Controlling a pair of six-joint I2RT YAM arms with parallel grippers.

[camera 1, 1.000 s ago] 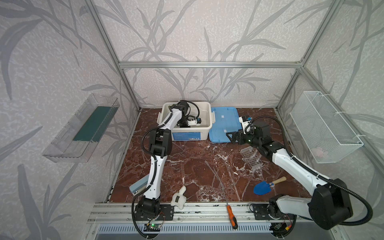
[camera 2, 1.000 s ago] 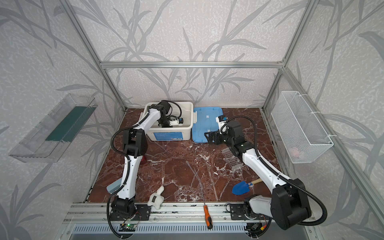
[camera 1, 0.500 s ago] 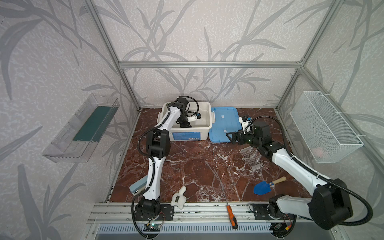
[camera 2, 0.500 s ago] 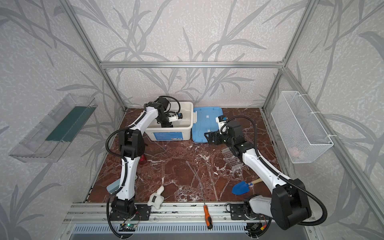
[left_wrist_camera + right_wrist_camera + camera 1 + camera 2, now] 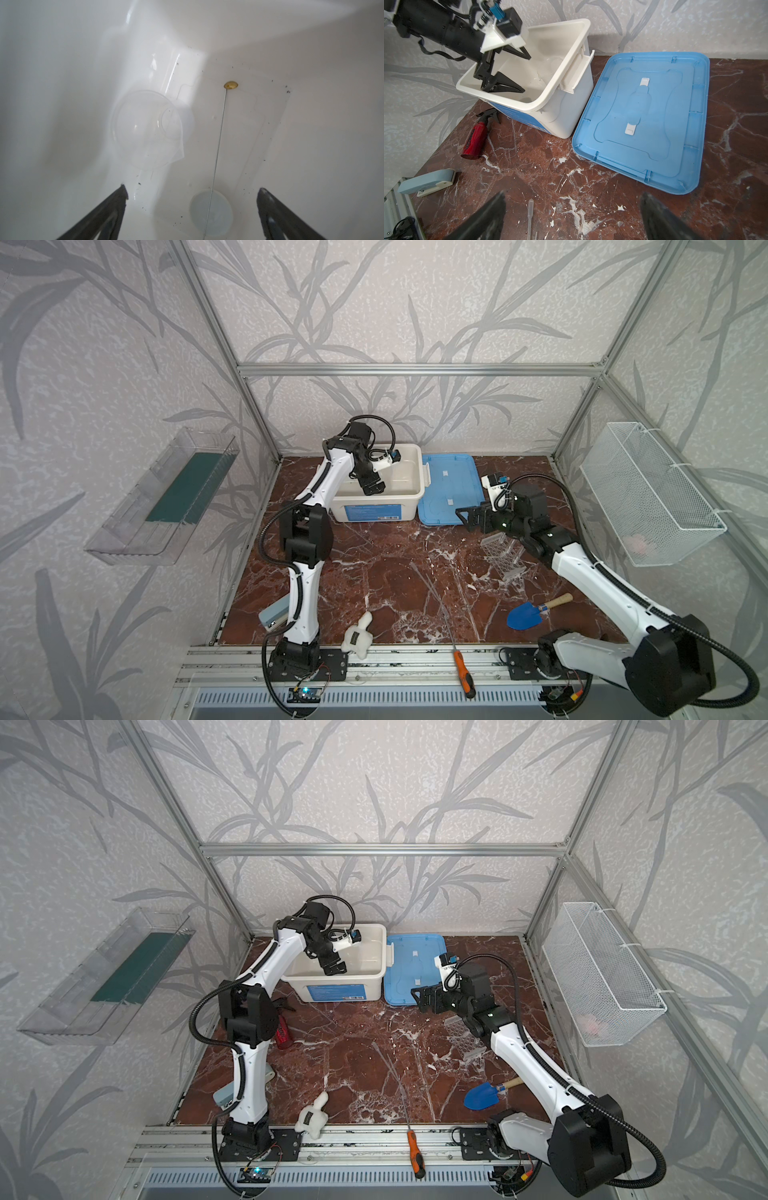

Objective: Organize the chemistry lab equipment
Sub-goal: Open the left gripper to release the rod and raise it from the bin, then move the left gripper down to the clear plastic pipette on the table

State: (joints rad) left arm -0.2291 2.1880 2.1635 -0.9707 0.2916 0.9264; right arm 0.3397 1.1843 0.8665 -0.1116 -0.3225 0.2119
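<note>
Inside the white bin (image 5: pixel 560 116), the left hand (image 5: pixel 193 189) is spread wide, empty; the right hand (image 5: pixel 573 194), outside it, is also open and empty.

Left gripper (image 5: pixel 526 74) with jaws spread inside white bin (image 5: pixel 560 118), blue lid (image 5: pixel 643 114) alongside, red spray bottle (image 5: pixel 475 139), clear pipette (image 5: pixel 530 214) on marble tabletop (image 5: pixel 529 170)

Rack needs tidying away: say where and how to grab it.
Probably pinch the clear tube rack across its narrow width, at mid-length, coming from above with the open right gripper. It lies long on the table; its long edges give parallel faces.
</note>
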